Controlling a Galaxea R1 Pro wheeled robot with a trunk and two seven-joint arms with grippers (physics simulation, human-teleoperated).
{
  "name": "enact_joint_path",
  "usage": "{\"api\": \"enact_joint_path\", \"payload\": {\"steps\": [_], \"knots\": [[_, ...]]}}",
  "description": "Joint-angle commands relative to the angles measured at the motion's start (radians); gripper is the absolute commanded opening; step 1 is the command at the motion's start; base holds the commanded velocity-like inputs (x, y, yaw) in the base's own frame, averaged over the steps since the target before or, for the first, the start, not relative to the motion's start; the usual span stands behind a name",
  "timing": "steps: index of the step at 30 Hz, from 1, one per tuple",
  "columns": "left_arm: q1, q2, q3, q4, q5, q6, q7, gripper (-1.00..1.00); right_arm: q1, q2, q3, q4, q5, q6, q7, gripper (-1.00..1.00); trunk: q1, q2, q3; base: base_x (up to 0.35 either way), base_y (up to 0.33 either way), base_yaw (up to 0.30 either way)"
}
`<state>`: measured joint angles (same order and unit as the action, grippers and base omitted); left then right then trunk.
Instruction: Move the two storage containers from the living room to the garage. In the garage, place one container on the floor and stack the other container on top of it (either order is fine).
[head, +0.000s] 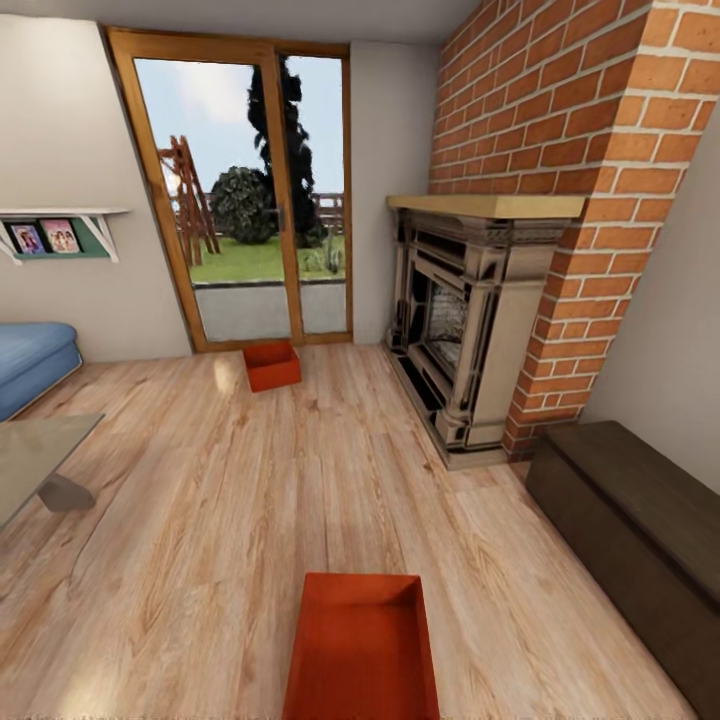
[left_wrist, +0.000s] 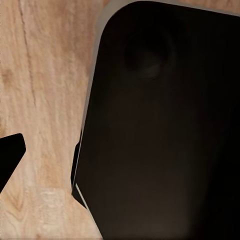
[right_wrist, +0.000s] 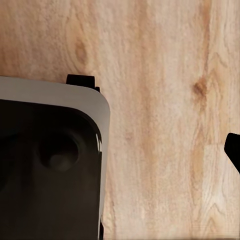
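Observation:
Two orange-red storage containers lie on the light wood floor of the living room. The nearer storage container is at the bottom middle of the head view, close in front of me, open side up and empty. The farther storage container rests by the glass doors. In the left wrist view a black fingertip hangs over the planks beside my dark base. The right wrist view shows another black fingertip and the base. Both fingertips sit at the frame edges, spread wide, with nothing held.
A brick fireplace stands at the right, with a long dark bench nearer along the right wall. A blue sofa and a glass table are at the left. Open planks run between the two containers.

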<state>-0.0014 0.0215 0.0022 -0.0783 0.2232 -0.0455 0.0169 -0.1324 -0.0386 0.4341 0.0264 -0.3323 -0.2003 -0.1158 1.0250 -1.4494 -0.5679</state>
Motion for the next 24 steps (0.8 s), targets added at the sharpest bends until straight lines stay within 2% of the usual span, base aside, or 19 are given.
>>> {"api": "enact_joint_path", "payload": {"steps": [1, 24], "knots": [[0.0, 0.001, 0.0, 0.0, 0.004, -0.002, 0.002, 1.0, -0.001, 0.0, 0.007, 0.003, -0.009, -0.006, 0.0, 1.0, 0.0, 0.0, -0.002, 0.0, 0.0, 0.0], [0.0, 0.002, -0.001, 0.0, 0.004, -0.002, 0.002, 1.0, -0.001, 0.005, 0.006, 0.003, -0.011, -0.004, -0.001, 1.0, 0.0, 0.0, -0.039, 0.0, 0.0, 0.0]]}}
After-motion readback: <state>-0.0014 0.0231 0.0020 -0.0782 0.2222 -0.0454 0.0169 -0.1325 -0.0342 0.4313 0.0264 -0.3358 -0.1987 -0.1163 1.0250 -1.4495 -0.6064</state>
